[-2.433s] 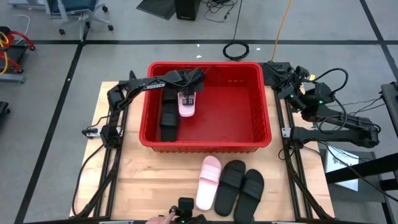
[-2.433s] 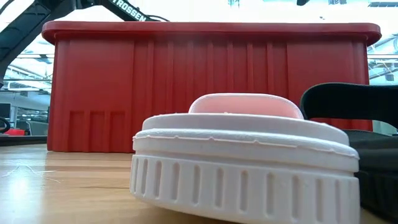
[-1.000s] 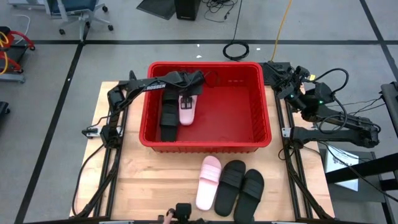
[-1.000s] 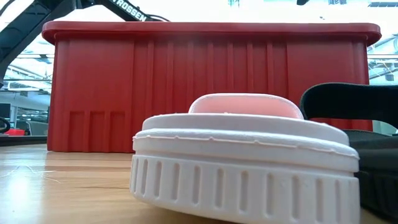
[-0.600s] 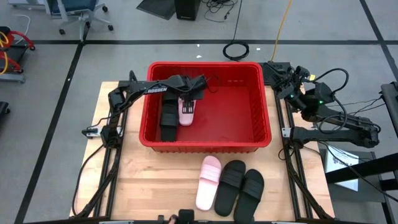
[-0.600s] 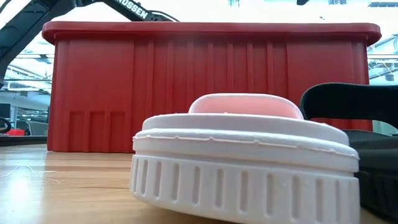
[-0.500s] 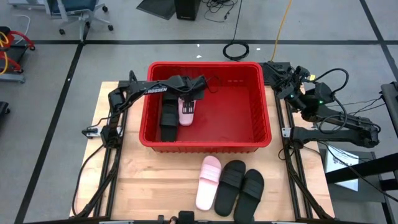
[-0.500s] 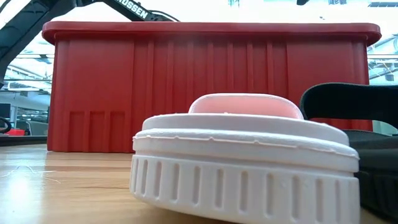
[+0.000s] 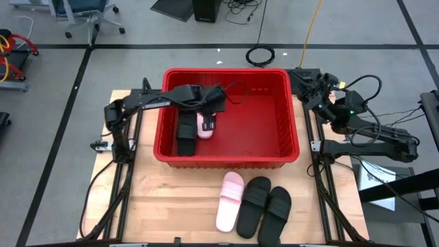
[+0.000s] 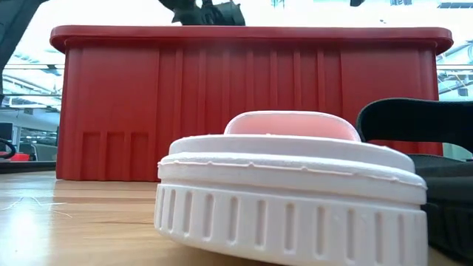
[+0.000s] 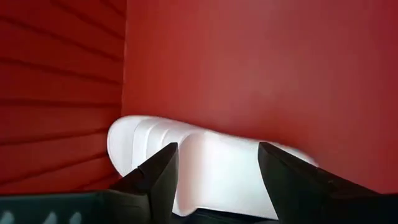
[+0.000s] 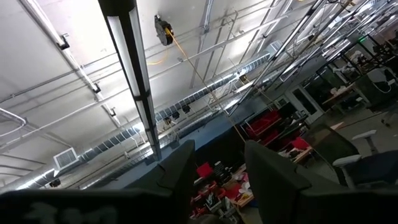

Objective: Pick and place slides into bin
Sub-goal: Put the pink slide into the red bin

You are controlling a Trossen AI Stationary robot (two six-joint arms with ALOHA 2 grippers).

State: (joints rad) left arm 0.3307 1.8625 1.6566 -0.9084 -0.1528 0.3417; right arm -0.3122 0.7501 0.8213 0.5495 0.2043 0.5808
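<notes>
Change: since the earlier high view our left arm had risen a little over the bin, and the pink slide it had carried lay released inside.
Left claw (image 9: 214, 110): spread open, we saw, hovering just over the pink slide in the bin (image 9: 206, 125), gripping nothing.
Right claw (image 12: 214, 168): parked off the right edge of the worktop (image 9: 171, 199), tilted at the ceiling, fingers apart and empty.
Bin (image 9: 291, 123): red, at the far middle of the worktop; it held a black slide (image 9: 186, 130) by the left wall with the pink one just beside it.
Left to move: a pink slide (image 9: 229, 200) and two black slides (image 9: 255, 197) side by side on the near worktop.
Handling: we judged them light, springy foam, unlikely to break, soles somewhat grippy.
Hold: we reckoned across the broad strap, or pinching the sole's edges mid-length.
</notes>
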